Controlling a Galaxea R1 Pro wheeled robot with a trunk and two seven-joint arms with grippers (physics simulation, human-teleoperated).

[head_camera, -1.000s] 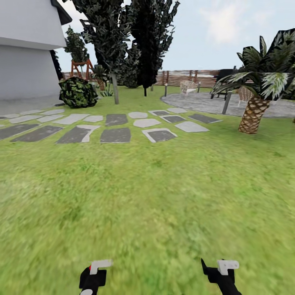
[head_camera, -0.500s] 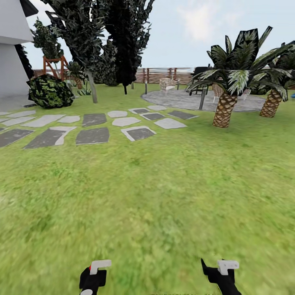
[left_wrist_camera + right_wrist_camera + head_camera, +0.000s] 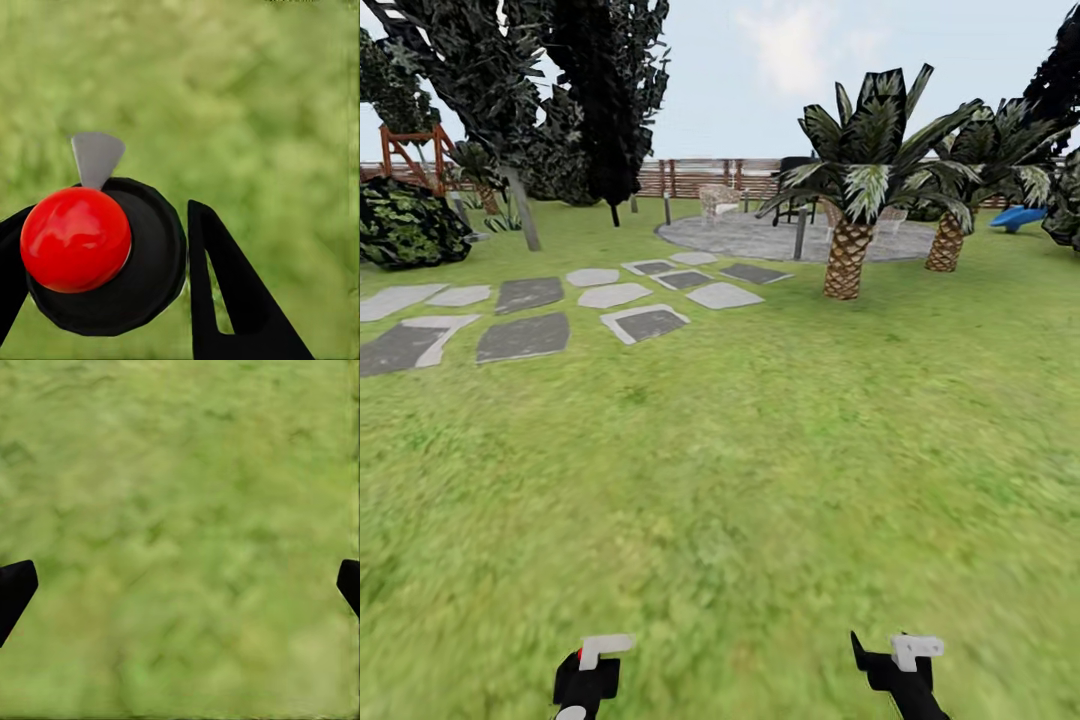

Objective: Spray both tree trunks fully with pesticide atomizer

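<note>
The left end effector [image 3: 105, 247] clamps the atomizer [image 3: 101, 255]; the right end effector [image 3: 180, 592] spreads wide over grass [image 3: 187, 495].

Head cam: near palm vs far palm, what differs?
The near palm looks larger and stands left, beside the paved circle; the far palm looks smaller, further right, near a blue object. The near one's fronds overlap the far one's. Both have scaly brown trunks and stand upright on grass.
</note>
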